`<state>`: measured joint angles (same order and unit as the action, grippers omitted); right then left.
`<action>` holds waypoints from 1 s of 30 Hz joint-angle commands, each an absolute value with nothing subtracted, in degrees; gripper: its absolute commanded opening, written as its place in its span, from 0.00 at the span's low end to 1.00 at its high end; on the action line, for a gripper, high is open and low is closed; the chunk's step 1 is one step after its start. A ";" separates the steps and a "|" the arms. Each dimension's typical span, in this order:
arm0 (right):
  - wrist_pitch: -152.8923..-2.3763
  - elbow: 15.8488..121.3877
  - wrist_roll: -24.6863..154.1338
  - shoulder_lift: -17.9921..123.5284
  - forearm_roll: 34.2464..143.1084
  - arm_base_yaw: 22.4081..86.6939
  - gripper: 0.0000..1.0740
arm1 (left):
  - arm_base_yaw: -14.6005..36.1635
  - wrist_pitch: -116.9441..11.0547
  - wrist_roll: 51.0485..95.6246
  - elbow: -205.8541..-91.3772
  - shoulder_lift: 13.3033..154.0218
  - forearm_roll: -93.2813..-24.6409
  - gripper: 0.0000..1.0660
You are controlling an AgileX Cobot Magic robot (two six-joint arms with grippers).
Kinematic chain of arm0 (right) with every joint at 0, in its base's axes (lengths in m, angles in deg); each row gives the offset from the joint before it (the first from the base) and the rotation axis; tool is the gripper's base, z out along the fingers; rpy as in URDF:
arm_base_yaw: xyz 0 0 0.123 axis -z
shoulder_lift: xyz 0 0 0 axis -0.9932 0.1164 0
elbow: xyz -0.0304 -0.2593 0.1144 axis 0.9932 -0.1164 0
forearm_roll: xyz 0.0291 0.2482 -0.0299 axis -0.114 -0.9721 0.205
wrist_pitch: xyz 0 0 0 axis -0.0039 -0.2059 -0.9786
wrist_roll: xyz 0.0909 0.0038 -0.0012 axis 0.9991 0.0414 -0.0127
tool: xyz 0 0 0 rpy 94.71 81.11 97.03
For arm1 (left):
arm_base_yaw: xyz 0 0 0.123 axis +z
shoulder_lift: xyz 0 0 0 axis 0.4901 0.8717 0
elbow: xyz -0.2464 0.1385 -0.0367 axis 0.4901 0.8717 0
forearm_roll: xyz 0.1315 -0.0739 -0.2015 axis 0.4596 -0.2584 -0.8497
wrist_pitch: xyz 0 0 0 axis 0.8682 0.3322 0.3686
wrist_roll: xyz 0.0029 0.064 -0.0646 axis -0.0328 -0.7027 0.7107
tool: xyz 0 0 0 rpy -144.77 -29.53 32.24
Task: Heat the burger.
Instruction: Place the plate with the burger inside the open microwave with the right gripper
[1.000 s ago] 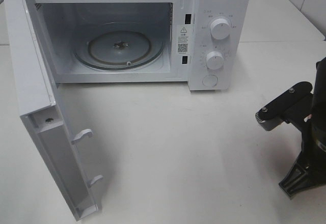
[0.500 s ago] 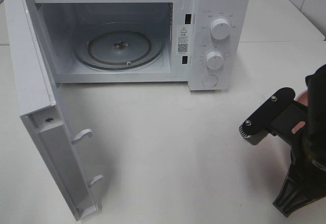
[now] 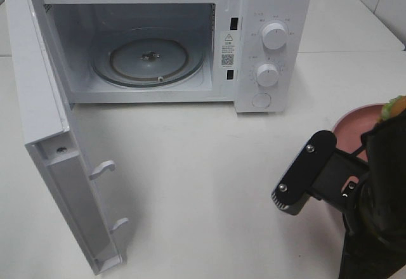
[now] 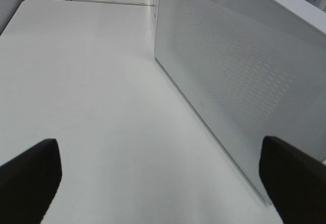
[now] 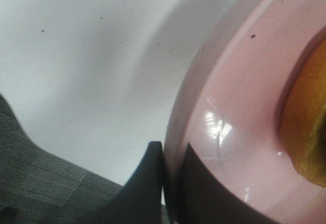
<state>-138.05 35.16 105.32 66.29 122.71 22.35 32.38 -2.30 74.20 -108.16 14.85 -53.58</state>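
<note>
Left fingers (image 4: 30,175): spread wide and released, nothing between them; aimed along the bench toward the outer face of the microwave door; out of sight in the high view.
Microwave door (image 3: 44,133): swung fully open at far left, hinged on the left side; two white latch hooks (image 3: 103,168) jutting from its inner edge; fine dotted mesh on the outer face in the left wrist view.
Microwave (image 3: 273,0): white, at the back of the bench, cavity open to the front.
Turntable (image 3: 149,57): round clear glass, lying flat in the cavity.
Sticker (image 3: 228,51): on the strip between cavity and control panel; warning triangle on top, lines of small print, QR code below; print too small to read.
Upper knob (image 3: 275,36), lower knob (image 3: 268,75): white, one above the other; marks ringed around each, too small to read.
Round button (image 3: 261,100): white, just below the lower knob.
Bench (image 3: 209,165): white, plain.
Right arm (image 3: 380,196): black, at the lower right corner, well apart from the microwave.
Pink plate (image 3: 355,123): round, partly hidden behind the right arm; resting or lifted, cannot tell.
Burger (image 3: 394,104): on the pink plate at the far right edge, only a sliver of green and golden bun showing; well apart from the microwave.
Right fingers (image 5: 147,183): clenched on the pink plate's rim, one outside it, one inside.
</note>
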 commanded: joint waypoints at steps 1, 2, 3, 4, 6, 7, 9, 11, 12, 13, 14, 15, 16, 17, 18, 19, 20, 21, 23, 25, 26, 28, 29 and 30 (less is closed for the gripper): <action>-140.80 34.93 101.88 65.89 125.81 19.37 0.00 | 32.55 -2.70 74.25 -108.05 13.93 -53.98 0.92; -140.80 34.93 101.88 65.89 125.81 19.37 0.00 | 32.55 -2.70 74.25 -108.05 13.93 -53.98 0.92; -140.75 34.93 101.31 65.89 125.86 18.86 0.00 | 32.55 -2.70 74.25 -108.05 13.93 -53.98 0.92; -140.57 34.93 100.10 65.89 125.92 17.82 0.00 | 32.55 -2.70 74.25 -108.05 13.93 -53.98 0.92; -140.29 34.93 98.50 65.89 126.09 16.91 0.00 | 32.55 -2.70 74.25 -108.05 13.93 -53.98 0.92; -140.29 34.93 98.50 65.89 126.09 16.91 0.00 | 32.55 -2.70 74.25 -108.05 13.93 -53.98 0.92; -140.00 34.99 96.27 65.89 126.66 16.39 0.00 | 32.55 -2.70 74.25 -108.05 13.93 -53.98 0.92; -139.43 34.99 94.78 65.89 127.12 16.39 0.00 | 32.55 -2.70 74.25 -108.05 13.93 -53.98 0.92; -139.43 34.99 94.78 65.89 127.12 16.39 0.00 | 32.55 -2.70 74.25 -108.05 13.93 -53.98 0.92; -139.14 34.99 94.09 65.89 127.29 16.39 0.00 | 32.55 -2.70 74.25 -108.05 13.93 -53.98 0.92; -138.11 34.99 92.31 65.89 127.52 16.39 0.00 | 32.55 -2.70 74.25 -108.05 13.93 -53.98 0.92; -138.11 34.99 92.31 65.89 127.52 16.39 0.00 | 32.55 -2.70 74.25 -108.05 13.93 -53.98 0.92; -136.79 34.99 90.42 65.89 127.52 16.39 0.00 | 32.55 -2.70 74.25 -108.05 13.93 -53.98 0.92; -136.10 34.99 89.62 65.89 127.52 16.39 0.00 | 32.55 -2.70 74.25 -108.05 13.93 -53.98 0.92; -136.10 34.99 89.62 65.89 127.52 16.39 0.00 | 32.55 -2.70 74.25 -108.05 13.93 -53.98 0.92; -134.61 34.99 87.79 65.89 127.52 16.39 0.00 | 32.55 -2.70 74.25 -108.05 13.93 -53.98 0.92; -134.61 34.99 87.79 65.89 127.52 16.39 0.00 | 32.55 -2.70 74.25 -108.05 13.93 -53.98 0.92; -133.87 34.99 86.98 65.89 127.58 16.39 0.00 | 32.55 -2.70 74.25 -108.05 13.93 -53.98 0.92; -132.21 34.99 85.67 65.89 127.58 16.39 0.00 | 32.55 -2.70 74.25 -108.05 13.93 -53.98 0.92; -130.03 34.99 83.32 65.89 127.58 16.39 0.00 | 32.55 -2.70 74.25 -108.05 13.93 -53.98 0.92; -130.03 34.99 83.32 65.89 127.58 16.39 0.00 | 32.55 -2.70 74.25 -108.05 13.93 -53.98 0.92; -129.00 34.99 81.83 65.89 127.75 16.39 0.00 | 32.55 -2.70 74.25 -108.05 13.93 -53.98 0.92; -128.14 34.99 80.45 65.89 128.15 16.39 0.00 | 32.55 -2.70 74.25 -108.05 13.93 -53.98 0.92; -127.74 34.99 79.94 65.89 128.61 16.39 0.00 | 32.55 -2.70 74.25 -108.05 13.93 -53.98 0.92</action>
<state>-127.85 35.10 82.11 66.35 124.32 16.51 32.38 -2.30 74.20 -108.16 14.85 -53.58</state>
